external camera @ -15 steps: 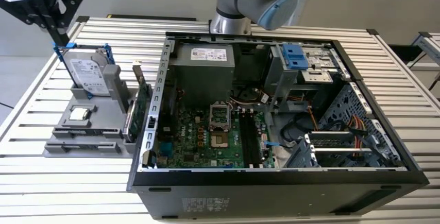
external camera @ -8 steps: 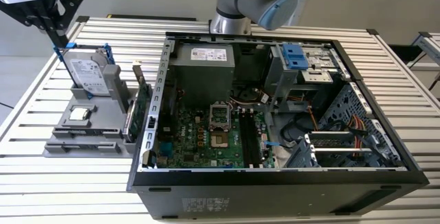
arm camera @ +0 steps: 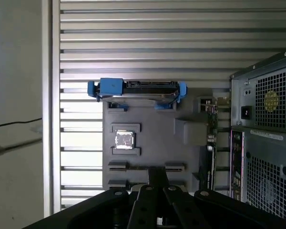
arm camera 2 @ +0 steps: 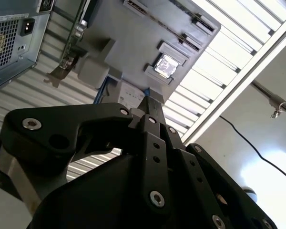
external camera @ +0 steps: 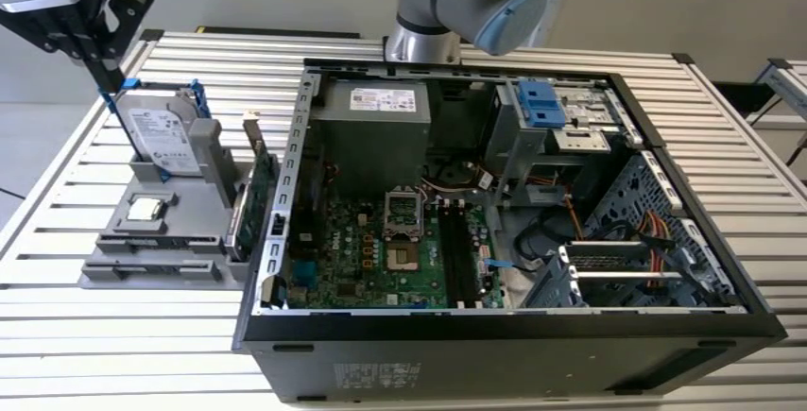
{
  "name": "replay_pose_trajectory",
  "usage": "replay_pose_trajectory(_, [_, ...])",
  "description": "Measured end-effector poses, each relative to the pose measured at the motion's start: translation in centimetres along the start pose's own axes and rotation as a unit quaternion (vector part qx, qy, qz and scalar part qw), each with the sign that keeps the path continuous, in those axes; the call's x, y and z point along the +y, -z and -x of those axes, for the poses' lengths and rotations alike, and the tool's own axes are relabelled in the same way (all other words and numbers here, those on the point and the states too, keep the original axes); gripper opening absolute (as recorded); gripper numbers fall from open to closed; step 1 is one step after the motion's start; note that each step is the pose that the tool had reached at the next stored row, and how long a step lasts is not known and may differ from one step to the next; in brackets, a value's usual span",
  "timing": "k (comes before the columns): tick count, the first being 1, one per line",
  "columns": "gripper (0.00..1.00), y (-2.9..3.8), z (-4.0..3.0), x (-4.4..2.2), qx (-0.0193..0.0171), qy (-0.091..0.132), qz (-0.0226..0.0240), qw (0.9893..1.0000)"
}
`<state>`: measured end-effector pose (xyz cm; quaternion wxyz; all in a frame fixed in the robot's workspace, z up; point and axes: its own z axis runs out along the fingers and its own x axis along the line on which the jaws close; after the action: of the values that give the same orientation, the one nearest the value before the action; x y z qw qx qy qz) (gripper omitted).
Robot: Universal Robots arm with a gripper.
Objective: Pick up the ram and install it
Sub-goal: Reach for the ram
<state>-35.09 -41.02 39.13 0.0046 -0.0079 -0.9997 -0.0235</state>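
Tool is hovering with its fingers pinched narrow, nothing showing between them. Right under the tips, the gray tray's long slots are sitting; can't tell if the ram's in one. Farther out, the hard drive is standing, with the open case beside it on the counter.
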Motion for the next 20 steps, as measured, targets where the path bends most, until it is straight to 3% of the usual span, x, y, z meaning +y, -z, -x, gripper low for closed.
replay_pose_trajectory(20, [0.00,-0.06,0.19,-0.94,0.0001,0.001,0.0000,1.0000])
